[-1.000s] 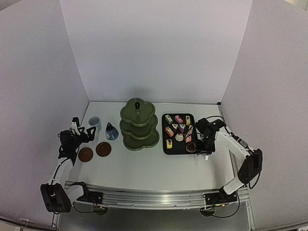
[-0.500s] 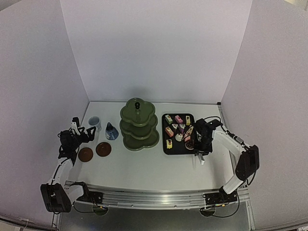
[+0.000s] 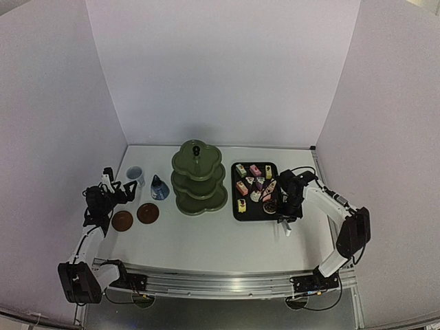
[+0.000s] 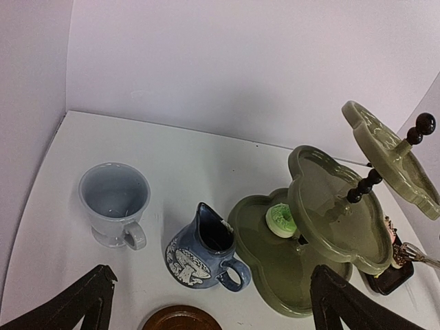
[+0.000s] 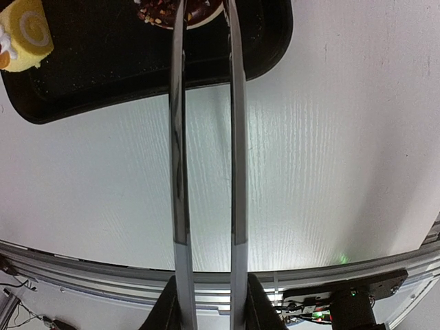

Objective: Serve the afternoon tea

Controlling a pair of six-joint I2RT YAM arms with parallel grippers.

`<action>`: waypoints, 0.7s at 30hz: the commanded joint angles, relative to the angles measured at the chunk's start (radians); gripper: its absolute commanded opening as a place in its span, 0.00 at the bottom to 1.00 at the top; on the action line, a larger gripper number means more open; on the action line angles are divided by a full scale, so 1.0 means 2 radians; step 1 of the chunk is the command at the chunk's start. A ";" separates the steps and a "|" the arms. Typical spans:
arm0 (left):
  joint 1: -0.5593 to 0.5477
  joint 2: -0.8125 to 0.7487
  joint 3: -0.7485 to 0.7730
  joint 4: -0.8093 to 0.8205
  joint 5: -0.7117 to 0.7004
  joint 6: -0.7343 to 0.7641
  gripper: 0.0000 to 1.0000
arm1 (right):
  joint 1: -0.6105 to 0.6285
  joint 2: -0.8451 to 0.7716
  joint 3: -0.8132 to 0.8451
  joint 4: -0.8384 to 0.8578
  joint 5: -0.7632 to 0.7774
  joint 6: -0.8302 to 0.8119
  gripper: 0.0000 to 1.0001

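The olive-green three-tier stand (image 3: 199, 180) stands mid-table; in the left wrist view (image 4: 330, 213) a green donut (image 4: 282, 220) lies on its bottom tier. The pale blue cup (image 3: 135, 174) and blue jug (image 3: 159, 188) stand to its left, with two brown coasters (image 3: 122, 220) (image 3: 148, 213) in front of them. Several small cakes (image 3: 254, 180) lie on the black tray (image 3: 249, 213). My left gripper (image 3: 127, 191) is open and empty just short of the jug (image 4: 203, 251). My right gripper (image 3: 285, 210) is shut on metal tongs (image 5: 180, 137), whose tips straddle a chocolate donut (image 5: 165, 10) at the tray's near right corner.
A yellow roll cake (image 5: 24, 34) lies on the tray (image 5: 103, 69) left of the donut. White walls close the table on three sides. The metal rail (image 3: 220, 282) runs along the near edge.
My right arm has moved left and a little nearer with the tongs, bringing their tips to the chocolate donut. The left arm has not moved.
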State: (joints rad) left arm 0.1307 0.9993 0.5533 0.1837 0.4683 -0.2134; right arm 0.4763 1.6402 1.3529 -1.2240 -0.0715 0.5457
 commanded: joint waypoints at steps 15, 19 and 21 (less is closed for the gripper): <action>-0.001 -0.007 -0.002 0.017 -0.006 0.004 1.00 | -0.002 -0.050 0.081 -0.037 0.017 -0.007 0.00; -0.001 -0.007 0.000 0.016 -0.006 0.008 1.00 | 0.003 -0.033 0.152 -0.021 0.009 -0.025 0.00; -0.001 -0.008 0.000 0.017 -0.006 0.009 1.00 | 0.011 -0.013 0.175 0.004 0.011 -0.038 0.00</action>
State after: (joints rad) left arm 0.1307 0.9993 0.5510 0.1837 0.4675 -0.2089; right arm 0.4769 1.5757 1.5741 -1.2934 -0.0475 0.5258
